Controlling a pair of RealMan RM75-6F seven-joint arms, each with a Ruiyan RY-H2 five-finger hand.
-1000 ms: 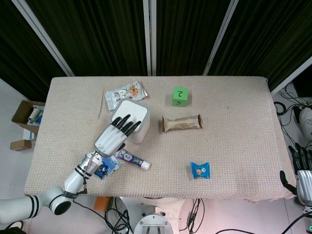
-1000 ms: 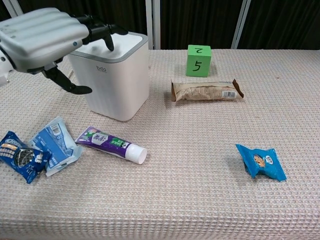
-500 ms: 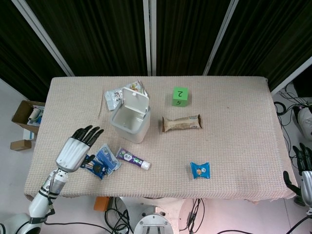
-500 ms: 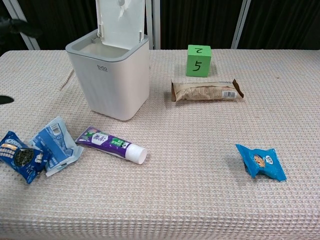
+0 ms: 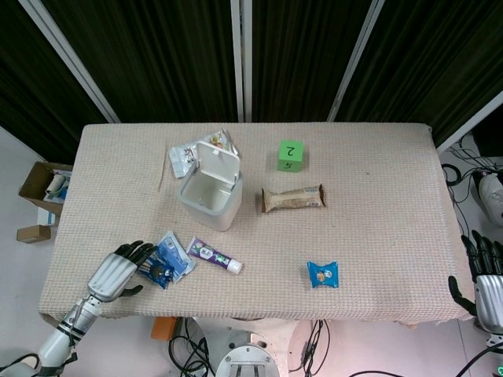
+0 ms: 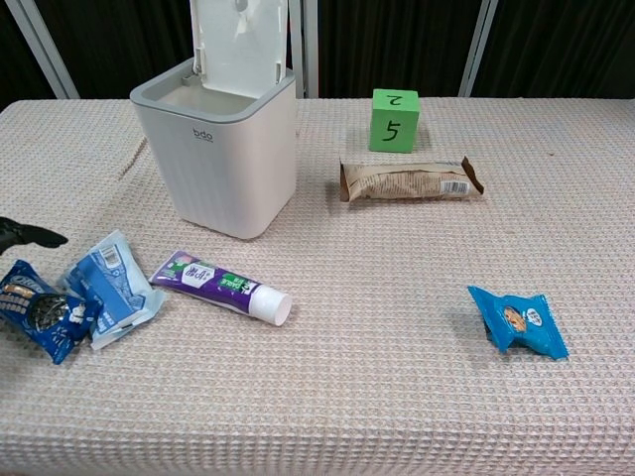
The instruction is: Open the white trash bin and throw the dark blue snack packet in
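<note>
The white trash bin stands left of centre, its lid flipped up at the back and the inside showing. The dark blue snack packet lies flat near the front left edge, partly on a light blue packet. My left hand is low just left of the dark blue packet, fingers spread and holding nothing, its fingertips at the packet's end. My right hand hangs off the table's front right corner, fingers apart and empty.
A purple toothpaste tube lies in front of the bin. A brown bar, a green cube and a blue snack sit to the right. A silver packet lies behind the bin.
The bin lid, pressed by my left hand a second ago, has sprung up. My left hand has pulled back and dropped to the front left, beside the dark blue packet.
</note>
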